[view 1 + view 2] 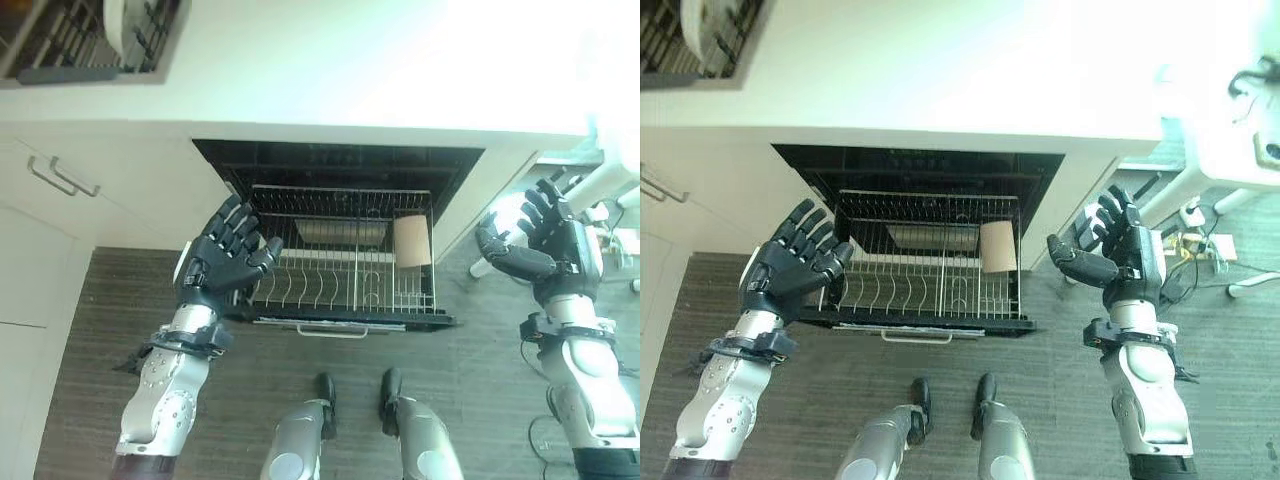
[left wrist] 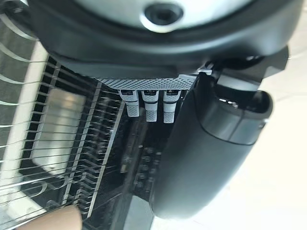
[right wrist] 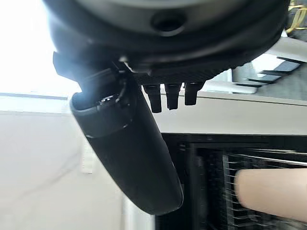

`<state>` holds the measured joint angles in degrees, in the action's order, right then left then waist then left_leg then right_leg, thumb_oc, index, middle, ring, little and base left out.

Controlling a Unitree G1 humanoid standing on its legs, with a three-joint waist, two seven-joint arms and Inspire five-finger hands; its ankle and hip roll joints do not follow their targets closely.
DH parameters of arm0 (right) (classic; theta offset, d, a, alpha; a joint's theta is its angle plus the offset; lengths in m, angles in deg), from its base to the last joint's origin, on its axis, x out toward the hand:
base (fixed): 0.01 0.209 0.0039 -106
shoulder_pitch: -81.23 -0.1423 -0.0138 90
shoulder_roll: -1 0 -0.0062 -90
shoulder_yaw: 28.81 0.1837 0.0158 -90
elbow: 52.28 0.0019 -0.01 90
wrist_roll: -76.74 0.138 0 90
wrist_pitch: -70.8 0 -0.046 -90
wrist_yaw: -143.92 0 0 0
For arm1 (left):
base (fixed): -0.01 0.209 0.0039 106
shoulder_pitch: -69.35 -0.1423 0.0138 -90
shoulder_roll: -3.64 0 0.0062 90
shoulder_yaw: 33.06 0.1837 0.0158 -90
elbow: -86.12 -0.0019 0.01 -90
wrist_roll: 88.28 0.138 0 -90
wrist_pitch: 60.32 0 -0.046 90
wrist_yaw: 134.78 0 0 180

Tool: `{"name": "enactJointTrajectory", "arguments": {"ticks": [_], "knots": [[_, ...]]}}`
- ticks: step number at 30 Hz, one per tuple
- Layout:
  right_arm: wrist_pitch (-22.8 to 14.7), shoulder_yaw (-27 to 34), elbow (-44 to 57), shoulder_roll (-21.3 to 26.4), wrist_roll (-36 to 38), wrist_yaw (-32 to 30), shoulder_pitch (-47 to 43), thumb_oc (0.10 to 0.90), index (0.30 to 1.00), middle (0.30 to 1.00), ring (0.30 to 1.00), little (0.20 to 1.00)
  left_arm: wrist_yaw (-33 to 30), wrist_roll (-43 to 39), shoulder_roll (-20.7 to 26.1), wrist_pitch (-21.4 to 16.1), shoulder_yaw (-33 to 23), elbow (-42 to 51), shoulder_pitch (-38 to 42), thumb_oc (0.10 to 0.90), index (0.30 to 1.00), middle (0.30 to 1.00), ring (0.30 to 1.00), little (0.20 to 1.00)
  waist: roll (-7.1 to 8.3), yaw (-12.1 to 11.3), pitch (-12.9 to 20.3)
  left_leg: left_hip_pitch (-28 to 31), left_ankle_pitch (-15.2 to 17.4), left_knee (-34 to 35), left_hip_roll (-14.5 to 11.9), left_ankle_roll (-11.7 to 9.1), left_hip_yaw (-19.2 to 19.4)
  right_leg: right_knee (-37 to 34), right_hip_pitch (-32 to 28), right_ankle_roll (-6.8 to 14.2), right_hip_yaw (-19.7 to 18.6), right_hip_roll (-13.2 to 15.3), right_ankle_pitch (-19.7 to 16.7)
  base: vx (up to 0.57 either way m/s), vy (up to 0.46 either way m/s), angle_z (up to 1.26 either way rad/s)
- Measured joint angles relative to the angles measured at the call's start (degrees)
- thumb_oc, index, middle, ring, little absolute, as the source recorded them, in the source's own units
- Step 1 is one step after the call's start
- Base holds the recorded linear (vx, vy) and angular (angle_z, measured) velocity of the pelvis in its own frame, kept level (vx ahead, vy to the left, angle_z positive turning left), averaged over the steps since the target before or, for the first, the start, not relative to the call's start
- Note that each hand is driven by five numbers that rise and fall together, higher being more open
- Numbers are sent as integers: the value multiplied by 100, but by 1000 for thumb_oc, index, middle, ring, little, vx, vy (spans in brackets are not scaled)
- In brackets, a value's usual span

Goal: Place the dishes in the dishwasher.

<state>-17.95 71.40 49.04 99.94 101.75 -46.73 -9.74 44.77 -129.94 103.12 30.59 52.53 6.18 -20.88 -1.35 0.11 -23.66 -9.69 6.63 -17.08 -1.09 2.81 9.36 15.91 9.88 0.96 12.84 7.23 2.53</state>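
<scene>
Currently on record, left to right: a dark wire dish rack (image 1: 60, 45) at the far left corner of the pale, glossy countertop (image 1: 330, 70), holding a white dish (image 1: 125, 22) not yet moved; white cabinet fronts with slim metal bar handles (image 1: 62, 178) below it; the robot's left hand (image 1: 222, 257), dark, raised in front of the left edge of the pulled-out rack, fingers spread and relaxed, carrying nothing. Centre: the built-in black dishwasher (image 1: 340, 160) under the counter, door open, its silver wire lower rack (image 1: 340, 270) drawn out over the grey wood-grain floor (image 1: 90, 330). Contents of the rack: one tan cylindrical cup (image 1: 412, 240) at the right side; the front tine rows stand vacant. Right: the robot's right hand (image 1: 1118, 250), dark, held up well clear of the rack's right side, fingers loosely extended, likewise empty. Assessment: loading appears partly done, one item stowed, at least the white dish outstanding, neither hand yet engaged with any piece.
</scene>
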Motion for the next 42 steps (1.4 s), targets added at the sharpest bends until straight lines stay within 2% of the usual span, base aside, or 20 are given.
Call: {"name": "enactJointTrajectory", "arguments": {"ticks": [7,9,18,21,22,23,25,27,29,30,31,34,35,36,37,38,39,40,41,42], "knots": [[-153,-68,179,-206,-6,176,437,800,900,900,900,900,-4,269,-92,-486,-191,7,-366,800,900,900,900,900,35,-47,408,105,149,-156,-56,182,92,-455,-415,244,214,-36,-157,20,65,-4],[-156,-59,197,-203,-5,190,519,800,900,900,900,900,-13,270,-237,-561,-299,-5,-391,800,900,900,900,900,88,-25,457,96,144,-190,-81,121,-93,-161,-616,291,-150,-402,242,10,-104,15],[-339,-87,189,-65,-17,311,644,800,900,900,900,900,132,204,-395,-854,-289,-20,-727,800,900,900,900,900,208,-109,664,354,-156,181,-14,-199,-346,86,-773,-119,-301,-492,702,21,-182,18],[-340,-37,195,237,-20,107,654,800,900,900,900,900,248,141,-433,-856,-82,-4,-667,800,900,900,900,900,247,-41,677,481,-857,792,46,-955,378,150,-777,-290,55,-135,727,-42,2,60],[-335,-42,176,325,-19,49,531,800,900,900,900,900,261,133,-390,-860,81,-6,-514,800,900,900,900,900,276,-23,668,374,-570,241,-436,-715,1103,114,-815,-355,215,-52,727,13,327,73],[-344,-37,176,352,-19,26,371,800,900,900,900,900,303,124,-386,-936,170,-2,-389,800,900,900,900,900,275,22,668,397,-426,74,-1012,-806,807,165,-816,-388,213,-89,747,51,477,36],[-345,-33,167,350,-18,235,304,800,900,900,900,900,358,-273,-469,-1048,-11,93,-769,800,900,900,900,900,277,117,702,687,-220,98,-1278,-1105,-1020,224,-674,-208,-531,-212,599,100,575,-117],[-362,525,-54,535,-12,197,641,800,900,900,900,900,474,-321,-779,-1224,157,-296,-479,800,900,900,900,900,92,411,854,389,-257,-163,-1792,-1121,-950,846,-213,183,-881,25,710,89,961,-117],[-362,795,38,651,-10,130,664,800,900,900,900,900,621,-354,-834,-1218,221,-427,-330,800,900,900,900,900,-46,528,1046,446,241,-383,-1361,-1109,-425,539,-23,898,-1388,669,298,17,974,-48],[-360,930,64,634,-13,80,664,800,900,900,900,900,702,-356,-790,-1265,235,-477,-182,800,900,900,900,900,-143,588,1090,383,275,-345,-1057,-1147,-223,342,-86,980,-1301,1013,19,31,776,-11],[-383,874,23,442,-17,7,692,800,900,900,900,900,799,-367,-737,-1304,231,-639,6,800,900,900,900,900,-87,535,1108,234,583,-761,-583,-641,-86,92,-152,463,-1061,1507,-772,49,943,30],[-402,747,160,58,-20,-62,1132,800,900,900,900,900,1070,-538,-432,-1300,121,-781,-60,800,900,900,900,900,-189,274,1149,-249,1078,-1714,-68,59,-87,-29,-223,407,-1036,1955,-1879,19,659,37],[-378,699,200,-41,-20,-55,1264,800,900,900,900,900,1075,-538,-423,-1272,71,-773,-194,800,900,900,900,900,-195,268,1154,-256,1033,-1580,58,213,-54,240,-203,498,-920,1939,-1706,-8,509,-6],[-359,496,455,-560,-30,21,1134,800,900,900,900,900,1102,-524,-165,-1210,-166,-503,-630,800,900,900,900,900,-172,-33,1144,-334,1076,-1653,384,784,236,1,130,570,-421,1956,-2605,-31,637,-24],[-142,107,418,-658,-29,69,1190,800,900,900,900,900,1112,-518,-240,-1053,-215,-513,-687,800,900,900,900,900,-27,-72,1087,-192,737,-967,634,548,318,750,175,753,180,1837,-1629,-13,420,-83],[-88,-163,366,-535,-86,-37,913,800,900,900,900,900,1055,-445,-407,-992,-232,-513,-803,800,900,900,900,900,-262,-210,980,95,266,-234,426,-614,313,998,68,587,359,714,-734,-37,319,-45],[-89,-390,338,-508,-161,-46,703,800,900,900,900,900,1044,-406,-320,-1020,-250,-549,-682,800,900,900,900,900,14,-137,804,-182,-438,-506,533,-1592,-136,1303,14,366,88,306,-166,-22,3,21],[-129,-564,371,-551,-246,78,557,800,900,900,900,900,995,-319,189,-988,-197,-573,-413,800,900,900,900,900,736,130,755,-953,545,-2170,402,-294,-296,1111,-329,150,-488,325,-2,-44,-45,13],[-151,-509,570,-95,-248,98,471,800,900,900,900,900,959,-189,81,-980,-149,-471,-273,800,900,900,900,900,320,-40,815,-732,625,-1539,-852,-752,-653,1077,-482,776,-553,-74,553,-14,-66,45],[-266,-352,611,-136,-254,59,440,800,900,900,900,900,963,-60,-11,-1026,-145,-463,-10,800,900,900,900,900,680,2,741,-619,155,-890,-163,-463,-486,1380,-167,524,-748,-92,1189,14,-129,5]]}}
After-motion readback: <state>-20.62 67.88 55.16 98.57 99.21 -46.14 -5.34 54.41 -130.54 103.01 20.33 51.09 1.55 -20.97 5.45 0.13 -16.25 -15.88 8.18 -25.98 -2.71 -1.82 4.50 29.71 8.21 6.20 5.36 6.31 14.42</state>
